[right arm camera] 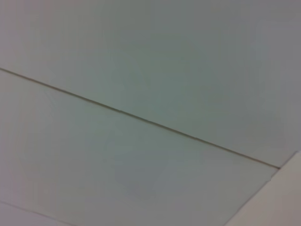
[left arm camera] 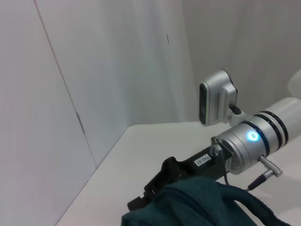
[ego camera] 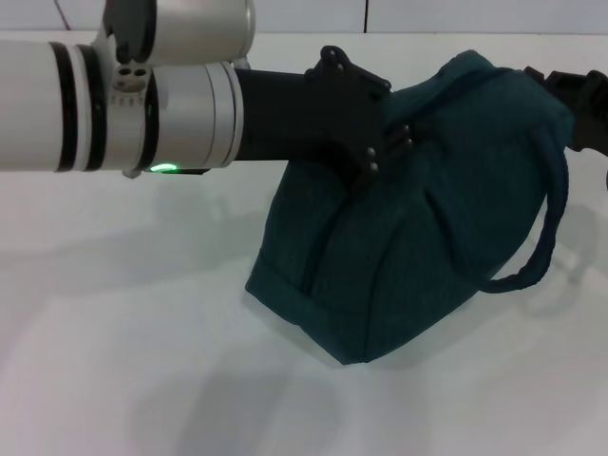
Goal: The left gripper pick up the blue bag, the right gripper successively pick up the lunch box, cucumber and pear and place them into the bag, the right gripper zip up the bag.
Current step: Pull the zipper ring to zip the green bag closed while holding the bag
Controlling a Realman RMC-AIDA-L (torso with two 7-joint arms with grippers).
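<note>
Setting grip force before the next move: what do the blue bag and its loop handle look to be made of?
The blue bag looks like soft woven fabric, matte teal: it sags, creases and shows stitched seams. Its loop handle seems to be narrow webbing of the same cloth, drooping limply. The left gripper grips the bag's upper side; the right gripper is at its far end.

white table (ego camera: 123,361), blue bag (ego camera: 408,256) resting on it (closed)

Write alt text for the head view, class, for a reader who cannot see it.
A dark teal-blue fabric bag sits tilted on a white table, one loop handle hanging down its right side. The left hand on its white arm reaches across from the left and grips the bag's upper side; the right hand is at the bag's top right corner.
</note>
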